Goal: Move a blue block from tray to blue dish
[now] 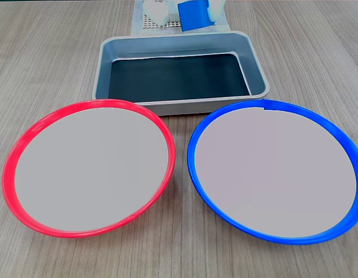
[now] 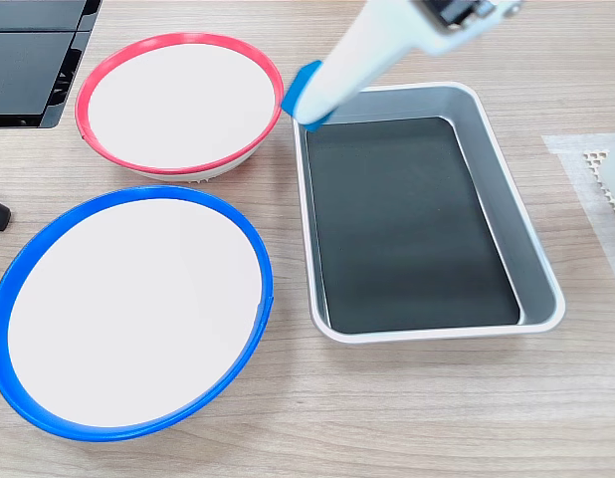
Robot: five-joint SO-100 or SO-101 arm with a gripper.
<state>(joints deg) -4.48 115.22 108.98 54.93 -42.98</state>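
The blue block may be the blue bit at the gripper [image 2: 306, 98] tip above the tray [image 2: 534, 261]; whether the jaws clamp it, I cannot tell. If the grip is loose, the block could fall short of the blue dish [image 2: 250, 239], perhaps into the red dish [image 2: 271, 68].

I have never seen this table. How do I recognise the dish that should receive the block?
Start at the grey metal tray with the dark bottom in a fixed view. Two round shallow dishes of equal size lie in front of it. Take the blue dish, at the right in that view; its neighbour, the red dish, differs by its rim colour.
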